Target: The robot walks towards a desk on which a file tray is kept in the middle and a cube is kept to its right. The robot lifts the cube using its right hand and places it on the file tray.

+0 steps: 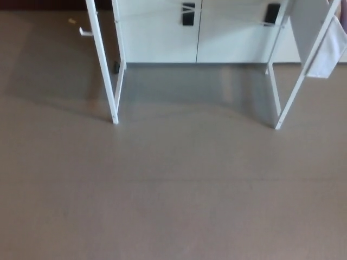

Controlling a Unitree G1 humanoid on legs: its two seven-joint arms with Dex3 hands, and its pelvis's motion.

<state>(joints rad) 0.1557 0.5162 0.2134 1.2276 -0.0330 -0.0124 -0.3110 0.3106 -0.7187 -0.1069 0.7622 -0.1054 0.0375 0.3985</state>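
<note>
Only the lower part of the white desk shows at the top of the head view: its left legs (108,65) and its right legs (287,92) stand on the floor. The desk top, the file tray and the cube lie above the picture's upper edge and are hidden. Neither of my hands nor any arm shows.
Grey-brown floor (173,189) stretches from the bottom edge up to the desk legs. Behind the desk stands a white cabinet (200,38) with black handles. A white cloth or sheet (328,51) hangs at the upper right.
</note>
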